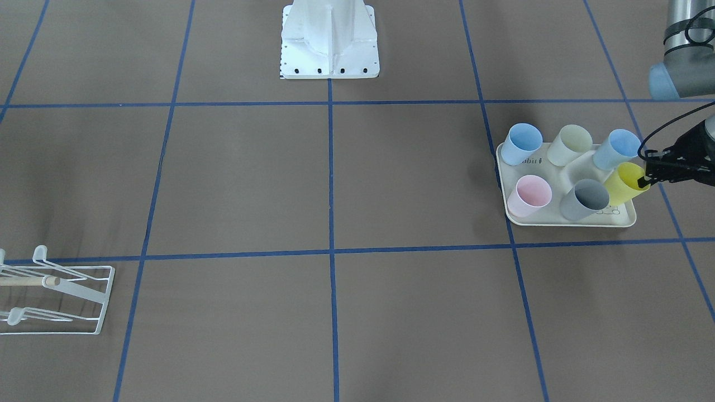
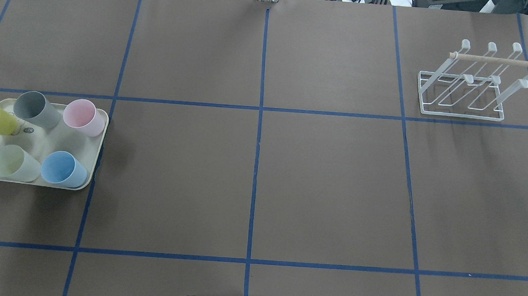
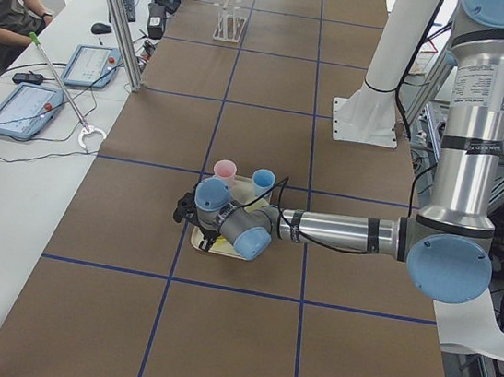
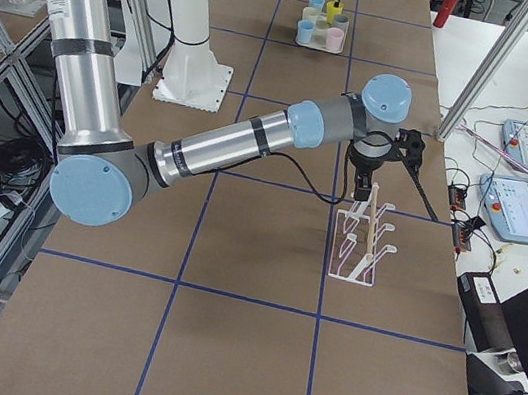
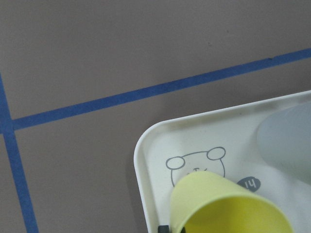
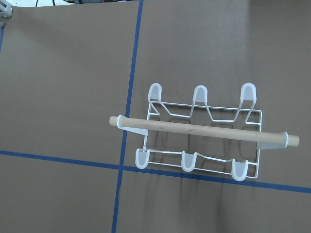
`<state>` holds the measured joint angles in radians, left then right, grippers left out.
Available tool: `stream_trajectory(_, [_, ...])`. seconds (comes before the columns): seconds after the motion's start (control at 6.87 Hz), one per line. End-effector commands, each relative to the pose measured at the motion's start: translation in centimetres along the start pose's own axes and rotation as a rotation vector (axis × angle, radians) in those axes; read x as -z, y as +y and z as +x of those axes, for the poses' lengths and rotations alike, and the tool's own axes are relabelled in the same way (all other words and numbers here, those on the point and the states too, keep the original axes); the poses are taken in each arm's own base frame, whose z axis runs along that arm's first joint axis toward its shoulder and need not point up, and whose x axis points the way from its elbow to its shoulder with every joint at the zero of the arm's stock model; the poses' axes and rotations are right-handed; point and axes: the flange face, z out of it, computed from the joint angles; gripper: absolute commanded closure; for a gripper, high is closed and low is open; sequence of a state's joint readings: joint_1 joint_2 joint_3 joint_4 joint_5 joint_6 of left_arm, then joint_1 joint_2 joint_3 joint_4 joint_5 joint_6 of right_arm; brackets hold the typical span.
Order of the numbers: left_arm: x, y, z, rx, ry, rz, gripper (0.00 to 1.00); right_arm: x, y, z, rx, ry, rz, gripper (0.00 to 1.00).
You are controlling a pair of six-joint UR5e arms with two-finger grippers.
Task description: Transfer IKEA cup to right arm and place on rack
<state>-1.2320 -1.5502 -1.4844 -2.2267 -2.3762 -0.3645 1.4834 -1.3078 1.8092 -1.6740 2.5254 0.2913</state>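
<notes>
— While the left gripper hangs at the far outer corner of the tray, what sits between its fingers?

— The rim of the yellow cup. One black finger is inside the mouth and the other is outside, so the wall is pinched between them. The cup leans, with its mouth toward the gripper and its base over the bear drawing printed on the tray.

— Does the base touch the tray?

— I cannot tell.

— And around it?

— The grey cup is just beside it, and the pink cup is beyond that. Nearer the robot stand a blue cup, a pale green cup and a second blue cup, all mouth up on the tray.

— The right gripper?

— It is well apart, at the table's other end, hovering above the rack. It shows only from the side, so I cannot tell whether its fingers are spread or pressed together. The rack stands on the table, with a wooden rod across it and its capped pegs pointing up.
</notes>
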Motion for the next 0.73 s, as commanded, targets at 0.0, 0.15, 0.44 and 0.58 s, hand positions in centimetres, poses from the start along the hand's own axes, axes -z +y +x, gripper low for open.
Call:
stream_trajectory(0.0, [7.3, -1.4, -2.4, 0.052, -0.031, 0.14, 1.0, 0.6, -0.7, -1.9, 0.001, -0.006, 0.014, 0.0])
stream_trajectory(0.15, [10.2, -2.0, -4.3, 0.068, -0.116, 0.217, 1.0, 0.1, -0.9, -2.7, 0.016, -0.002, 0.012, 0.0])
stream_trajectory(0.44, [12.6, -5.0, -4.7, 0.098, -0.252, 0.3, 1.0, -1.1, -1.9, -6.5, 0.011, 0.013, 0.011, 0.0])
stream_trajectory(0.58, [13.8, -7.8, -3.2, 0.228, -0.242, 0.346, 1.0, -2.8, -2.9, -11.7, -0.061, 0.023, 0.014, 0.0])
